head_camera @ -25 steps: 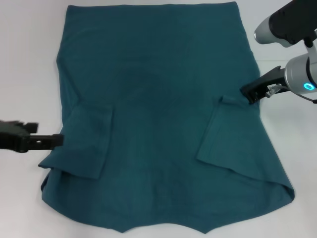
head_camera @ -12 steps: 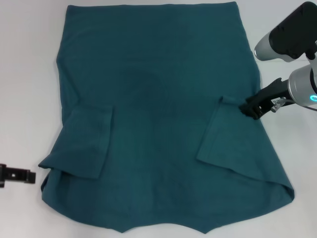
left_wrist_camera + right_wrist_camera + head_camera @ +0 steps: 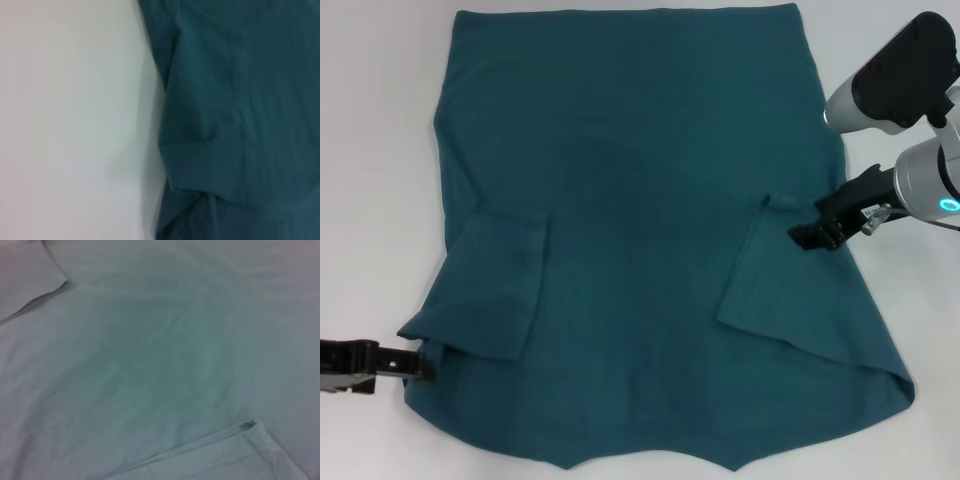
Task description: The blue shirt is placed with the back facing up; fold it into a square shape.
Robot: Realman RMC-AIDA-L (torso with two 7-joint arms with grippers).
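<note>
The blue shirt (image 3: 630, 200) lies flat on the white table (image 3: 370, 150), plain side up. Both short sleeves are folded inward: the left sleeve (image 3: 495, 290) and the right sleeve (image 3: 770, 270). My left gripper (image 3: 420, 366) lies low at the shirt's near left corner, its tip at the cloth's edge. The left wrist view shows that shirt edge (image 3: 240, 100) with a folded hem beside bare table (image 3: 75, 100). My right gripper (image 3: 805, 235) hangs over the shirt's right side, just beside the folded right sleeve's top corner. The right wrist view shows the shirt's back (image 3: 160, 365) and a sleeve hem (image 3: 225, 455).
Bare white table surrounds the shirt on the left, right and far sides. The shirt's near edge runs down to the bottom of the head view. The right arm's silver links (image 3: 890, 95) stand above the table at the far right.
My left gripper drew back toward the near left, then came forward to the shirt's near left corner. My right gripper shifted slightly inward over the shirt beside the right sleeve.
</note>
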